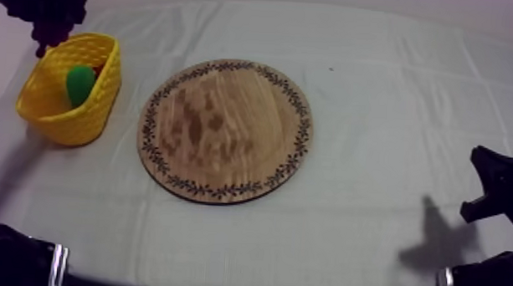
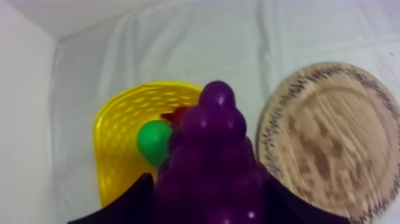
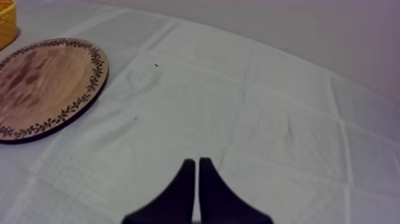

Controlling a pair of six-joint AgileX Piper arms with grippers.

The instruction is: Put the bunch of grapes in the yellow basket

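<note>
- above the yellow basket [image 1: 64, 114], at the tabletop's [image 1: 378, 118] left side, what did the left end effector [image 2: 207, 179] have?

- it was pinching the bunch of grapes [image 2: 214, 149]. its black fingers [image 2: 128, 202] sat against both sides of the purple bunch, which pointed towards the basket's opening. the bunch was held in the air and was off the wooden board [image 1: 225, 130].

- what lay inside the basket?

- a green toy fruit [image 2: 153, 140] rested against the inner wall, and a small red fruit [image 2: 177, 114] showed just beside it, partly hidden behind the grapes.

- and the board?

- it lay flat near the middle of the tabletop, just beside the basket but apart from it, and its patterned rim ran all the way round.

- where was the right end effector [image 3: 197, 170]?

- it was low at the right side, well apart from the board, over bare cloth. its two fingers were pressed together into a narrow wedge with nothing between them.
</note>
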